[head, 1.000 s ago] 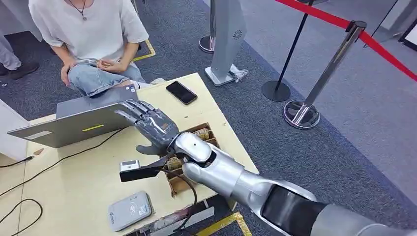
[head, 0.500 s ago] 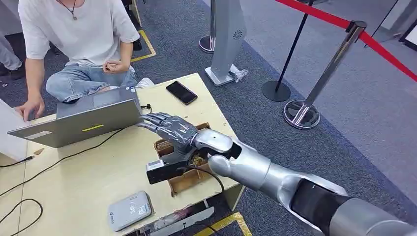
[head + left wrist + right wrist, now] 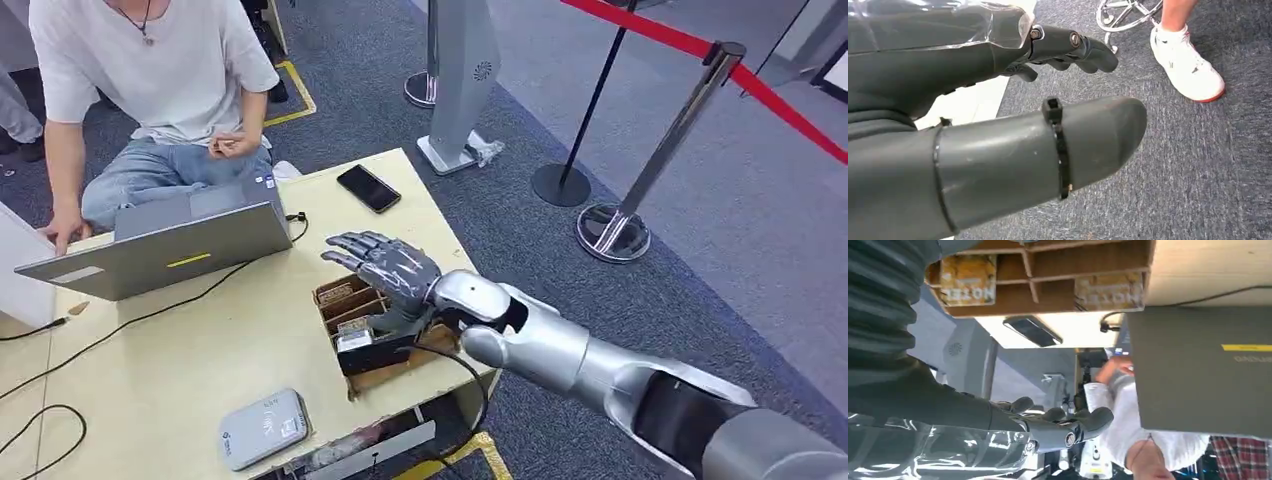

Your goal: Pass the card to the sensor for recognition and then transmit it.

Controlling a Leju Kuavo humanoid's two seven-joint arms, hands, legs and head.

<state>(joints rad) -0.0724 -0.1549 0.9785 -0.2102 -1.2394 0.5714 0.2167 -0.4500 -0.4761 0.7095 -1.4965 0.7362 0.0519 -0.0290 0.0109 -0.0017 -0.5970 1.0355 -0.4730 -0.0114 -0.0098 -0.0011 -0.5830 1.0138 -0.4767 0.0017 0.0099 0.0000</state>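
Head view: a pale wooden counter (image 3: 180, 360) carries a brown cardboard box (image 3: 375, 330) split into compartments by thin dividers, with printed cards standing in some of them. The silver right arm reaches in over the box, and the right hand (image 3: 390, 275), glossy grey under a clear film, hangs above it with fingers stretched out and spread, palm down, holding nothing. Whether its thumb touches the box cannot be told. A grey rounded sensor (image 3: 262, 428) lies flat close beside the box, near the counter's closest edge. A matte grey laptop (image 3: 165, 245) stands open beyond the box, a flat black phone (image 3: 369, 188) past it toward the far edge, and a person (image 3: 150, 80) in a white shirt sits behind the laptop.

Left wrist view: the left hand (image 3: 1013, 110) hangs over dark ribbed carpet (image 3: 1198, 165), thick smooth thumb straight, darker fingers loosely curved and apart, nothing in them. A white shoe (image 3: 1187, 59) rests on the carpet.

Right wrist view: the box's corrugated walls hold two yellowish cards (image 3: 968, 280) printed with letters; the hand's fingers (image 3: 1078, 422) extend free of them.
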